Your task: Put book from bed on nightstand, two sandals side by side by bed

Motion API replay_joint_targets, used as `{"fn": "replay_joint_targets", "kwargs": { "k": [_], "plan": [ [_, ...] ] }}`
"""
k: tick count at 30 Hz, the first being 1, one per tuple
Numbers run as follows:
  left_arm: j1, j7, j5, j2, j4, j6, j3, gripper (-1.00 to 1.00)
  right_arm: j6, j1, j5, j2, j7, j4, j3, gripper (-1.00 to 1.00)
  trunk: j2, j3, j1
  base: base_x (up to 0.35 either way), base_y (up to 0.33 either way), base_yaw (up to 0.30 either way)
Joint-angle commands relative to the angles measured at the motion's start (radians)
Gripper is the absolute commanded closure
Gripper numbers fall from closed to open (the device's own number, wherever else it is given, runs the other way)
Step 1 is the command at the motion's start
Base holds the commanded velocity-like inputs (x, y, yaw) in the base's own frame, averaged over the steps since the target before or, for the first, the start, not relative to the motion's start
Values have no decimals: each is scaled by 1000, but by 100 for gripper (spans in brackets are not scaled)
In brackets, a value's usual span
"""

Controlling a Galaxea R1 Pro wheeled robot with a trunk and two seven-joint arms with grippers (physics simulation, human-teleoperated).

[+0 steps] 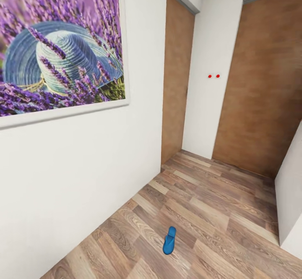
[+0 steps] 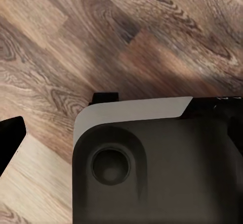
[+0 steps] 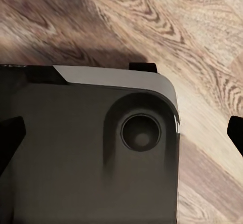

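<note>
The head view is showing a corner of the bedroom. One blue sandal (image 1: 169,240) is lying flat on the wood-plank floor (image 1: 218,224), by itself, with bare planks all around it. All places below are given relative to this sandal.

- White wall (image 1: 84,178): standing to the sandal's left, near but not touching it.
- Framed lavender picture (image 1: 58,48): hanging on that wall, high above and to the left of the sandal. It is showing purple flowers around a pale blue straw hat.
- First brown door panel (image 1: 178,77): standing beyond the sandal, at the far end of the left wall.
- White wall section (image 1: 209,61): standing beyond the sandal, between the two brown panels. Two small red dots (image 1: 214,76) are sitting side by side on it.
- Second brown door panel (image 1: 264,90): standing beyond the sandal and to its right.
- Another white wall edge (image 1: 291,203): standing to the sandal's right, well apart from it.

The left wrist view is looking down at the plank floor (image 2: 126,37) past a dark robot body part with a pale grey rim (image 2: 131,110). The left hand's two dark fingertips (image 2: 10,138) are appearing at separate spots of that view with mostly the dark body part between them, so the left hand is spread and gripping nothing.

The right wrist view is showing the same kind of dark body part (image 3: 91,148) over the floor (image 3: 192,42). The right hand's dark fingertips (image 3: 235,133) are likewise set apart, so the right hand is spread and gripping nothing.
</note>
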Motion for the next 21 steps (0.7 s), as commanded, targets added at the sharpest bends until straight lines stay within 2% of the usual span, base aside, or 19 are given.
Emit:
{"fn": "replay_joint_targets", "kwargs": {
  "k": [1, 21],
  "plan": [
    [-1, -1, 0, 0, 1, -3, 0, -100, -3, -1, 1, 0, 0, 1, 0, -100, -1, -1, 0, 135, 169, -47],
    [-1, -1, 0, 0, 1, -4, 0, -100, -3, 0, 1, 0, 1, 1, 1, -100, -1, -1, 0, 201, 213, -18]
  ]
}}
